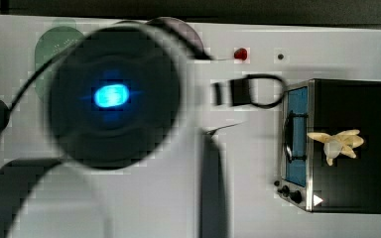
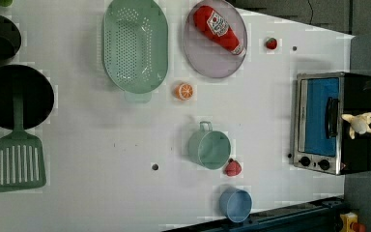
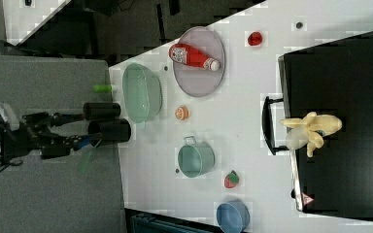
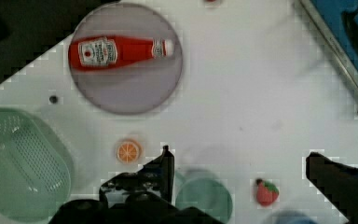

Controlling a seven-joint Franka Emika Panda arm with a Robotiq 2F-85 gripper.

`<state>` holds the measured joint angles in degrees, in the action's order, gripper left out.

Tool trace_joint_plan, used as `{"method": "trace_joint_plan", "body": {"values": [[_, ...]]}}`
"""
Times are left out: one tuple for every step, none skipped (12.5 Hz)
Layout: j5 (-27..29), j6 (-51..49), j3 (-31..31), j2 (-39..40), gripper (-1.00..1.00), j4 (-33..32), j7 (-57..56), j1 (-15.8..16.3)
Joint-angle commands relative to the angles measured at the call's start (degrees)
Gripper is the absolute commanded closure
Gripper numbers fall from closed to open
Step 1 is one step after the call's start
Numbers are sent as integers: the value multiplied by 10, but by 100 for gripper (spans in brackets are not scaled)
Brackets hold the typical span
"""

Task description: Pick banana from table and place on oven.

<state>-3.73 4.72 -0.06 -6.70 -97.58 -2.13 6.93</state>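
1. The banana [image 3: 312, 130] lies on the black top of the toaster oven [image 3: 349, 73], peel strips splayed, close to the edge above the door handle.
2. The hand [image 4: 240, 163] hangs above the white bench [image 2: 101, 145], its fingers [image 4: 165, 163] spread wide apart with nothing between them.
3. Beneath it stand a green cup [image 4: 204, 198], a strawberry [image 4: 266, 192] and an orange slice [image 4: 129, 151].
4. A ketchup bottle [image 2: 221, 29] lies on a grey plate [image 2: 198, 58].
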Motion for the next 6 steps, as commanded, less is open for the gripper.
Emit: {"method": "trace_joint_plan", "body": {"values": [[12,-23,-27,5,-100,-18,49,-29],[12,-23,-27,6,-100,-18,49,-29],[12,-24,-27,8,-100,-18,49,-29],[12,-23,-27,9,-100,-18,49,-29],[12,-23,-27,10,-100,-18,49,-29],[12,-23,-27,11,-100,-18,49,-29]]}}
